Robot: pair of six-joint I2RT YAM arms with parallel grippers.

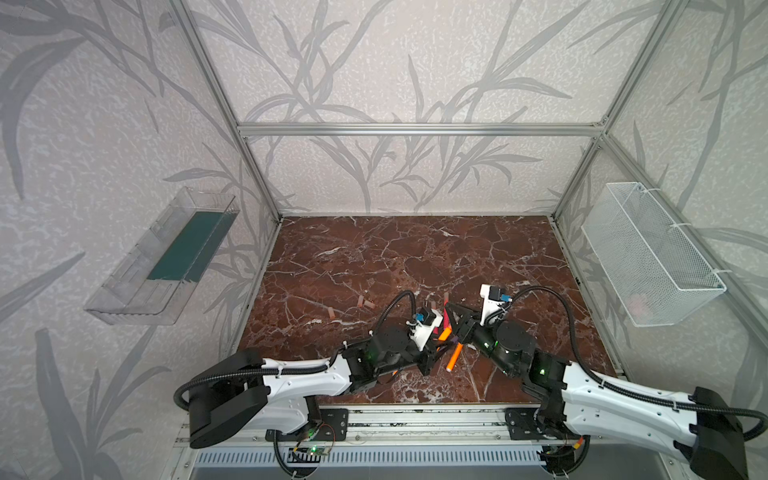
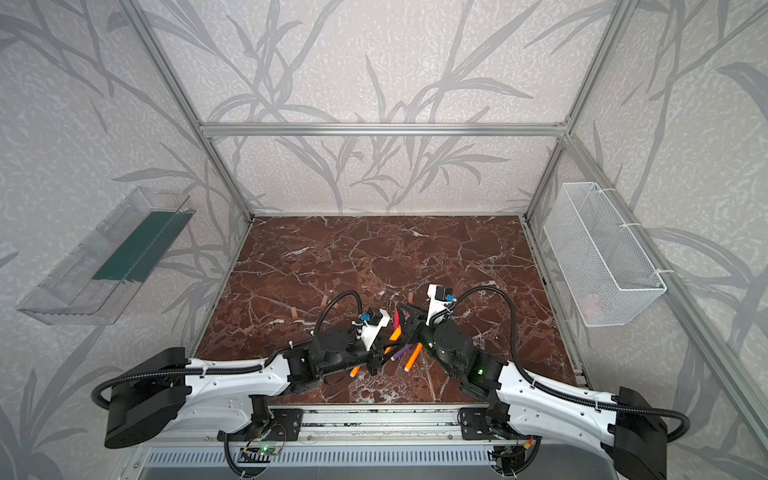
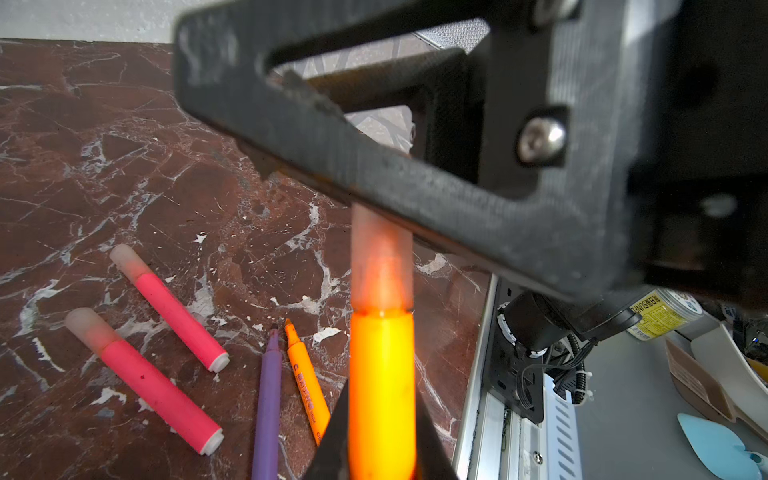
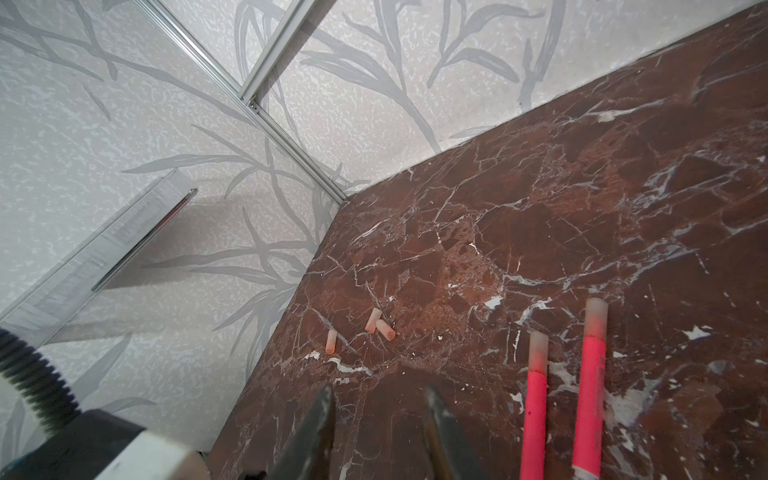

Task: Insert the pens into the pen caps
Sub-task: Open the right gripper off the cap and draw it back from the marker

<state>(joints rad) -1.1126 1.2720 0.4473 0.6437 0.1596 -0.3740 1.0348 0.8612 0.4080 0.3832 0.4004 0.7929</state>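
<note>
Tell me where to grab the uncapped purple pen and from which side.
Take the purple pen at its rear barrel, probably coming down from above and closing across its width. It lies flat on the table, and the uncapped orange pen crowds its tip but angles away further back.

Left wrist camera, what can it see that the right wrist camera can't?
Only the left wrist view: an orange pen with a cap on its tip, held by the left arm's fingers, plus a purple pen and an uncapped orange pen lying on the table. Only the right wrist view: three loose pen caps. Both: two capped pink pens on that marble table.
</note>
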